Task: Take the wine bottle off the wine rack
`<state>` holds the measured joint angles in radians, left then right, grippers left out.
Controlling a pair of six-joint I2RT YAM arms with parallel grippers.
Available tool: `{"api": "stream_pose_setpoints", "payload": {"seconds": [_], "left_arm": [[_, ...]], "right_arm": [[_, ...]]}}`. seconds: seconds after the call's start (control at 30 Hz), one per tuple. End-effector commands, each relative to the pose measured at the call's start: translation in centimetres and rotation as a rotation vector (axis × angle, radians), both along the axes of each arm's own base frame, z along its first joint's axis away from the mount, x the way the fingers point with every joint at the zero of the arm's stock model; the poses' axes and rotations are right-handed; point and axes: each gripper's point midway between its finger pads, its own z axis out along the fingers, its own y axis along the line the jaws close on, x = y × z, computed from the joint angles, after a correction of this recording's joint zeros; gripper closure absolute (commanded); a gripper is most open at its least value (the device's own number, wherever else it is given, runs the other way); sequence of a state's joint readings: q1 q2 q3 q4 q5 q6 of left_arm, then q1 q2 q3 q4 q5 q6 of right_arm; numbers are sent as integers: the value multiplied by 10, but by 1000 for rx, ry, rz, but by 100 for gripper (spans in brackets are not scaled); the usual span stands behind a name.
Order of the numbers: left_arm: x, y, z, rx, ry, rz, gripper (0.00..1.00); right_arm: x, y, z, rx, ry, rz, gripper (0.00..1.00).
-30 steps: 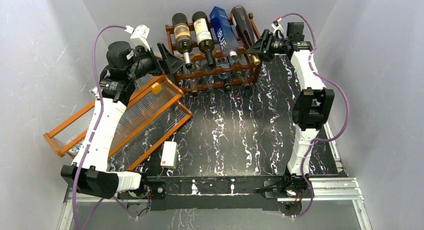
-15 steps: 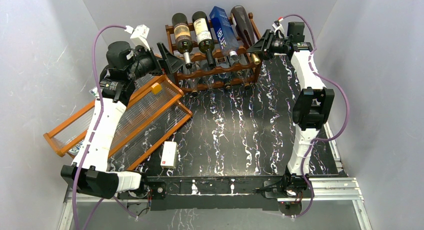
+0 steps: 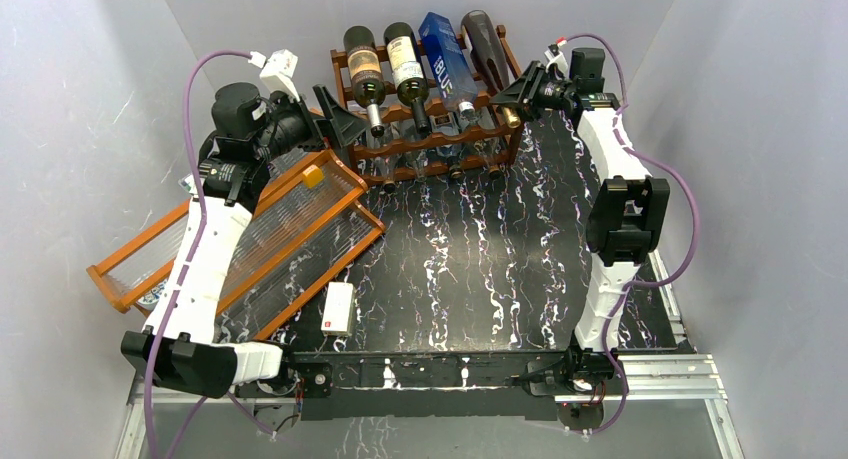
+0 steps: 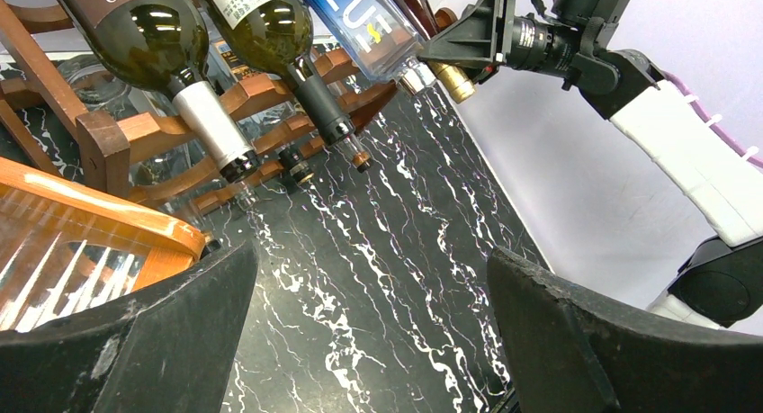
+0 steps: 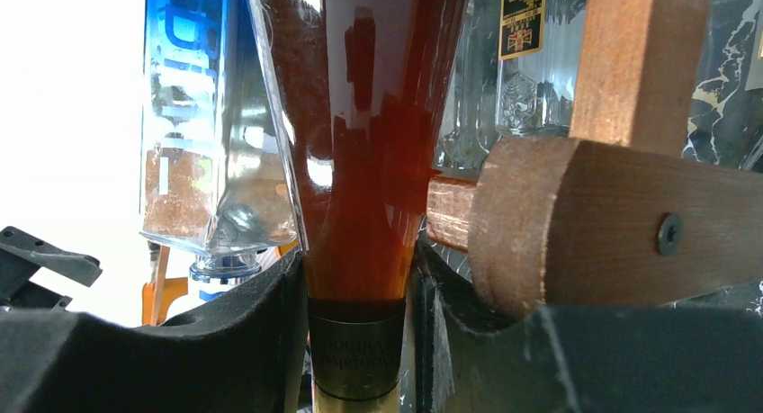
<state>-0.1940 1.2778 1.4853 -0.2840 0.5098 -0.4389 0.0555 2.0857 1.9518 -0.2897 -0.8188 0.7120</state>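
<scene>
The dark reddish-brown wine rack (image 3: 430, 144) stands at the back of the table with several bottles on its top tier. The rightmost one is a dark wine bottle (image 3: 485, 41) with a gold-capped neck (image 4: 454, 80). My right gripper (image 3: 514, 97) is at the rack's right front corner. In the right wrist view its fingers close around the amber neck (image 5: 360, 251), beside the rack's wooden end (image 5: 612, 224). My left gripper (image 3: 340, 121) is open and empty by the rack's left end, with nothing between its fingers (image 4: 135, 341).
A blue square bottle (image 3: 445, 49) lies right beside the gripped bottle, with two dark green bottles (image 3: 385, 64) further left. An orange-framed tray with clear ribbed panels (image 3: 290, 229) leans under my left arm. A small white box (image 3: 339, 309) lies near the front.
My right gripper has closed further around the gold-capped neck. The left arm has not moved.
</scene>
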Motion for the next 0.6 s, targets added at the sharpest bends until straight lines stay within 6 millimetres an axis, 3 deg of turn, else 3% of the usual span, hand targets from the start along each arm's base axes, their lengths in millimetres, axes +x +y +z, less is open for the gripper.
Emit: {"api": "stream_pose_setpoints", "payload": {"seconds": [0.0,0.2,0.57], "left_arm": [[-13,-2,19,-16,-61,-20,2],[-14,-2,20,-17,-64,-21,2],[-16,-1,22,-13,-70,-19,2]], "right_arm": [[-3,40,29,14,-148,65,56],[-4,45,26,4,-144,52,48],[-1,49,21,9,-138,45,46]]}}
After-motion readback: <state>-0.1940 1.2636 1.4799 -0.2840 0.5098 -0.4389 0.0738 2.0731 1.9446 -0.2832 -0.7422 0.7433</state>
